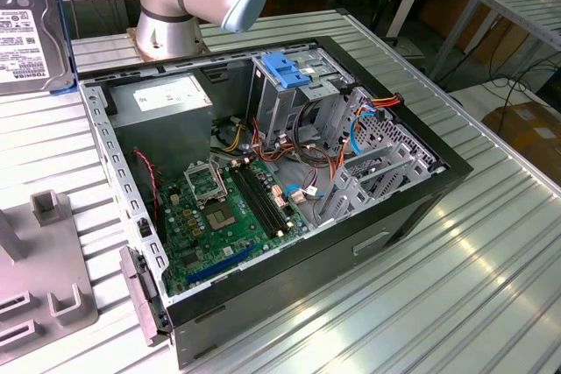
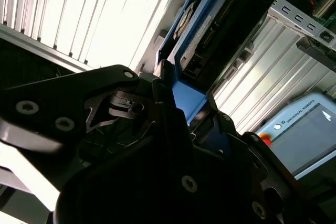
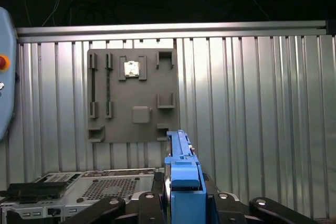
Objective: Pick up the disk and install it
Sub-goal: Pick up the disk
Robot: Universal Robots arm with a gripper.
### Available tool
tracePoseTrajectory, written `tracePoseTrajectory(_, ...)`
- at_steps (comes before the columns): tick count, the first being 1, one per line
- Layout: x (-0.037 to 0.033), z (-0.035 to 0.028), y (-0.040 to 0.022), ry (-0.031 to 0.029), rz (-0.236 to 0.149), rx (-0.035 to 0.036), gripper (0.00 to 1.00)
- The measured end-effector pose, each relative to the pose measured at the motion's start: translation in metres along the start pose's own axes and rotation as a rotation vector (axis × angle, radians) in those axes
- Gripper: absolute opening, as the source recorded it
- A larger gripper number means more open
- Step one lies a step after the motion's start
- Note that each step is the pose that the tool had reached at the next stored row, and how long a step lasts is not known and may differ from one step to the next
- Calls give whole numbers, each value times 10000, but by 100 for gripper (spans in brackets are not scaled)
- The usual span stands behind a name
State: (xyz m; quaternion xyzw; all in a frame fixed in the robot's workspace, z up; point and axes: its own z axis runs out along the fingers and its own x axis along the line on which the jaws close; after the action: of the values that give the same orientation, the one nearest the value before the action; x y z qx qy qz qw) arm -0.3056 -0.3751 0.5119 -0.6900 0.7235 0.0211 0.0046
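The disk (image 1: 26, 28) hangs at the exterior view's far left, a dark casing with a white label and a blue rail along its edge. In the first wrist view its blue side rail (image 3: 181, 171) rises edge-on between my black fingers (image 3: 149, 203). My gripper (image 3: 184, 198) is shut on the disk. In the second wrist view the disk (image 2: 220, 19) stretches away from my gripper (image 2: 184, 106), its blue rail clamped in the jaws. The open computer case (image 1: 114, 164) lies on its side on the table, to the exterior view's right of the disk.
Inside the case are a drive cage with a blue handle (image 1: 285, 72), a grey power-supply box (image 1: 166, 102), a motherboard (image 1: 228, 208) and loose cables. A grey fixture plate (image 1: 44, 291) lies on the ribbed metal table (image 1: 491, 243). A pendant (image 2: 299, 135) sits nearby.
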Motion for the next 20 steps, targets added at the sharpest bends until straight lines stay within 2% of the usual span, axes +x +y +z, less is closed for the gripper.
tracePoseTrajectory(20,-12,-6,-241,0,0,0,37)
